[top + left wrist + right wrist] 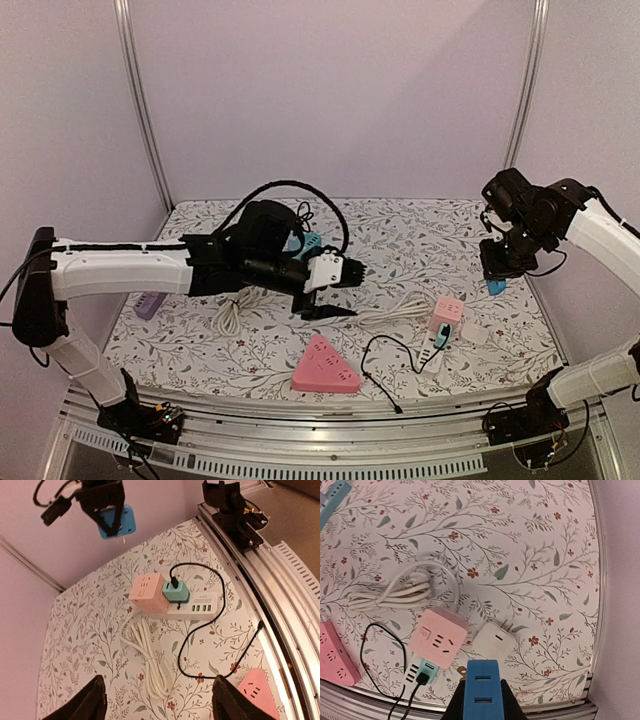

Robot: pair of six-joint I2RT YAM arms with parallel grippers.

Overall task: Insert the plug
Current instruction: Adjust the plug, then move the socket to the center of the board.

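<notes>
My right gripper (483, 703) is shut on a blue plug (482, 687) and holds it in the air above the table's right side, its metal prongs showing (117, 522). Below it a pink cube socket (438, 637) sits on a white strip, with a teal plug (426, 671) and black cable (192, 635) plugged in beside it. A white adapter (494, 639) lies just right of the cube. My left gripper (160, 705) hangs open over mid-table (322, 308), nothing between its fingers (92, 700).
A coiled white cable (147, 660) lies left of the cube. A pink triangular socket block (325, 368) rests near the front edge. A light-blue strip (305, 242) and a purple item (150, 304) lie toward the left. The metal rail (280, 595) borders the front.
</notes>
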